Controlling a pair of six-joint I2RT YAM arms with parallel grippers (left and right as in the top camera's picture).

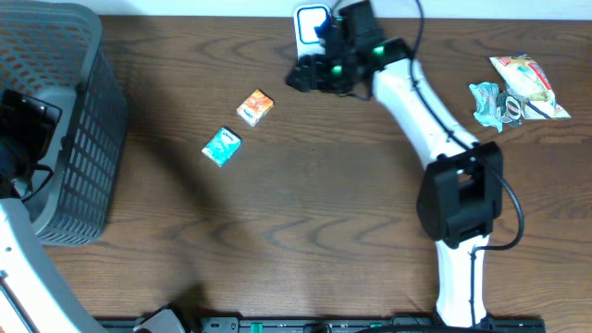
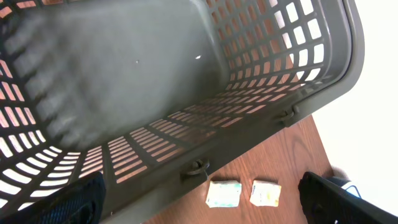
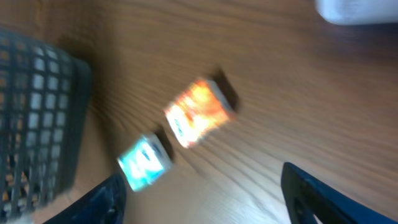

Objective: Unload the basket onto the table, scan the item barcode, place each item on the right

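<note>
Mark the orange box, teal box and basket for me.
orange box (image 1: 254,107), overhead view, centre of its top face.
teal box (image 1: 221,146), overhead view, centre of its top face.
basket (image 1: 91,139), overhead view, its mesh side wall.

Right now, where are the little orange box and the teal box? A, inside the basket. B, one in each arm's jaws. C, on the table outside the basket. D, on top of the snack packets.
C: the orange box and the teal box lie close together on the table, apart from the basket and outside its wall.
</note>
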